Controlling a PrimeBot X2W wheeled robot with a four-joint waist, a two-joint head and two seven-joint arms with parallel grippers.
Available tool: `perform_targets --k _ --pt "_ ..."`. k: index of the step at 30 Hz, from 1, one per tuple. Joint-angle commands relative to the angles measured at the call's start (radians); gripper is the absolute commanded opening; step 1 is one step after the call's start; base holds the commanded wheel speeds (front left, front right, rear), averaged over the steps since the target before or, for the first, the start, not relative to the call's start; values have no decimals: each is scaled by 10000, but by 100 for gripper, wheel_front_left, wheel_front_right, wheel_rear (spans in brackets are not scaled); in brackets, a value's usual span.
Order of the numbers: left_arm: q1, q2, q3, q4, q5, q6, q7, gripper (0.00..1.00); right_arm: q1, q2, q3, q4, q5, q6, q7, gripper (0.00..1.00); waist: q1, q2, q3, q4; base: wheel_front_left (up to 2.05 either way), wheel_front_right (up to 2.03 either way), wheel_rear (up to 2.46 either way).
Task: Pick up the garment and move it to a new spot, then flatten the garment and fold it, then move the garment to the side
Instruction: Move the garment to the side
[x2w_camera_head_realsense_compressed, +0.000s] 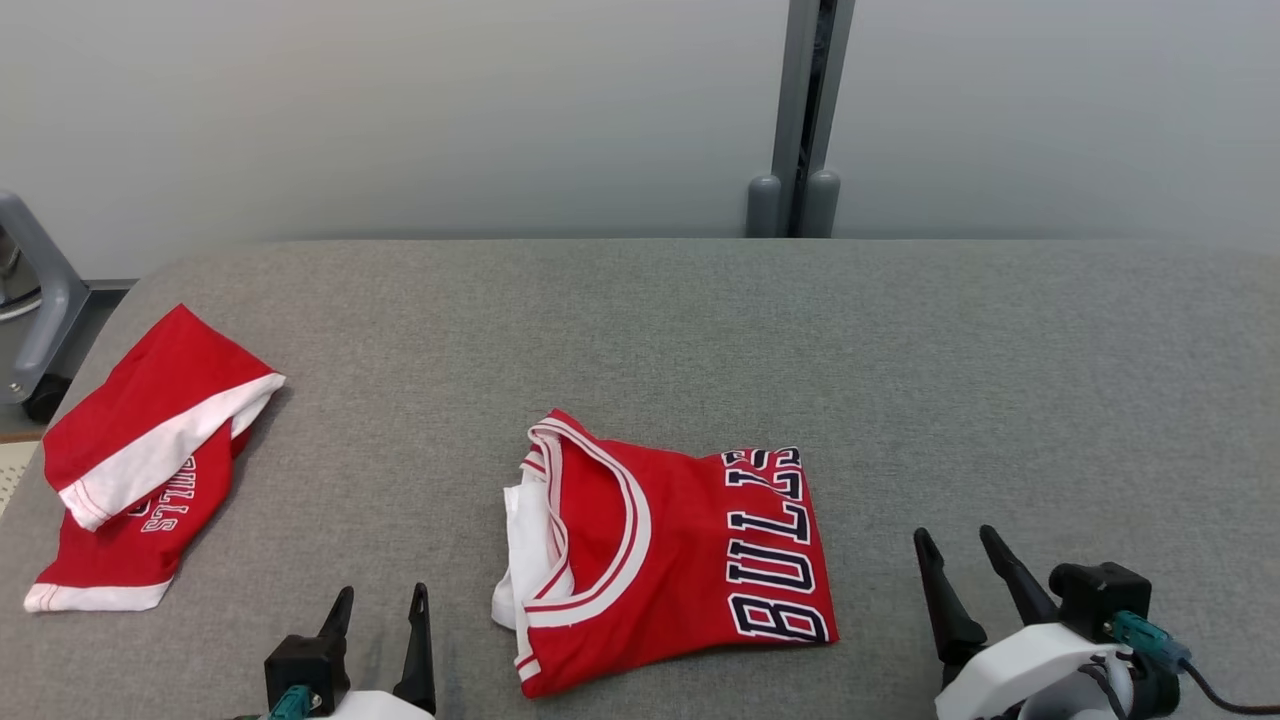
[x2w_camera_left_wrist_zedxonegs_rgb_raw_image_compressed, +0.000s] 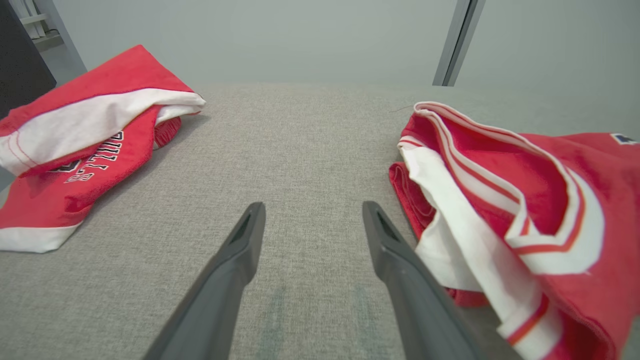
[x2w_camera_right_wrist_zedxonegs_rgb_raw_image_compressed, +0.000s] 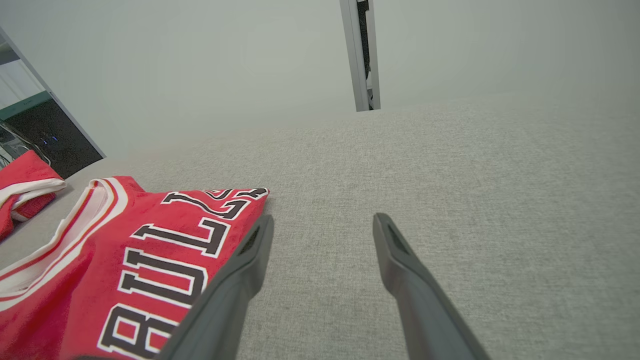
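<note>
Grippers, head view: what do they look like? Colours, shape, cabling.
The left gripper and right gripper match: two long, dark, tapered fingers on a black block, then a white rounded wrist shell. Each has a teal connector; the right one's feeds a black cable. In the wrist views the fingers read dark grey, with a slot recess near each tip.

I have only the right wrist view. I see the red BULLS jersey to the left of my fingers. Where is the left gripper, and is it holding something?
Observer: The left gripper is open and holds nothing. It sits left of the jersey, not touching it.
Operator: Is the jersey's far side folded neatly?
Observer: No. White fabric bunches out beyond the collar there.
Operator: What is the red piece at my far left?
Observer: A second red garment with a white band and lettering, crumpled near the left edge of the table.
</note>
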Motion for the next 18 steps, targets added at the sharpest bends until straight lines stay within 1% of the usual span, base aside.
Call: perform_targets --k 1,4,6,10,11,13,18 --pt "-145 48 -36 3 -32 -53 -15 100 -179 -45 237 87 321 0 -44 100 0 0 95 149 0 0 0" --pt "-256 47 -158 -1 -59 -52 -15 100 -483 -46 788 326 999 0 -45 100 0 0 278 446 0 0 0" --pt "-298 50 -217 18 -90 -38 -14 100 -734 -60 1043 522 1246 0 -45 100 0 0 407 659 0 0 0" --pt "-412 48 -256 47 -93 -5 -15 100 -1195 -58 1362 1060 1915 0 -45 100 0 0 623 1084 0 0 0" --pt "-412 48 -256 47 -93 -5 -15 100 -1195 -58 1362 1060 1915 0 -45 100 0 0 623 1084 0 0 0" --pt "-430 45 -251 48 -80 7 -15 100 -1414 -54 1505 1401 2171 0 -44 100 0 0 720 1265 0 0 0" --pt "-514 45 -267 10 -157 -69 -15 100 -1997 -63 2070 2732 3155 0 -26 100 0 0 976 1604 0 0 0"
